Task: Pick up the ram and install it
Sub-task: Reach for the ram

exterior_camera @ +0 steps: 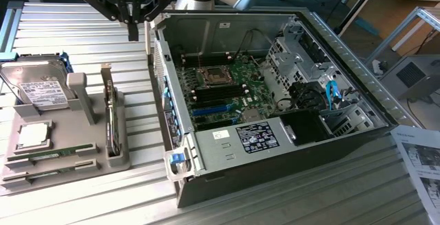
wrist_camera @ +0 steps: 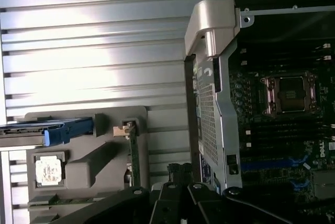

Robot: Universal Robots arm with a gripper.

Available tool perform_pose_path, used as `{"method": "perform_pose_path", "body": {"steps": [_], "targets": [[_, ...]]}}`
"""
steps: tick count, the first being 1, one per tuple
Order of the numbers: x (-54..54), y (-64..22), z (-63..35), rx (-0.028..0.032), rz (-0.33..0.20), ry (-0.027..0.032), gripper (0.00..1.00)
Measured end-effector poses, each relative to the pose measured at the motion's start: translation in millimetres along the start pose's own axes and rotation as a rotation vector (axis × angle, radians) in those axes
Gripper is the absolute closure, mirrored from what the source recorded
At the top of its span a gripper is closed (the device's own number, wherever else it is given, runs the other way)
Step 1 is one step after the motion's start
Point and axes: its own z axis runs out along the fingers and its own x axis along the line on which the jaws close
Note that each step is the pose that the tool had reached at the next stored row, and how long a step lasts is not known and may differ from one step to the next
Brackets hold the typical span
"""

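Observation:
The ram, two thin green sticks (exterior_camera: 51, 154), lies in slots at the near end of a grey holder tray (exterior_camera: 89, 166) on the exterior view's left; one stick's edge (wrist_camera: 57, 201) appears in the wrist view. My gripper (exterior_camera: 133, 29) hangs high over the ribbed metal table, beyond the tray's far end and beside the back corner of the open computer case (exterior_camera: 227, 158). Its fingers are shut with nothing between them, well apart from the ram. In the wrist view the gripper (wrist_camera: 179, 171) points down at the gap between tray and case. Black memory slots (exterior_camera: 223, 93) flank the CPU socket (exterior_camera: 213, 73).
The tray also holds a hard drive (exterior_camera: 38, 88), a CPU (exterior_camera: 33, 135) and an upright card with a metal bracket (exterior_camera: 110, 119). The case's raised wall (exterior_camera: 162, 81) stands between tray and motherboard (wrist_camera: 285, 130). Printed sheets (exterior_camera: 419, 163) lie at the right.

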Motion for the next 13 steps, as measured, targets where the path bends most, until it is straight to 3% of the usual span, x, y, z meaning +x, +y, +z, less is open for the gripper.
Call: {"method": "perform_pose_path", "body": {"steps": [3,13], "targets": [[11.2,-1.0,-0.3,0.0001,0.0,0.0,0.89],[31.4,-3.1,-0.9,0.0001,0.0,0.0,0.89]]}}
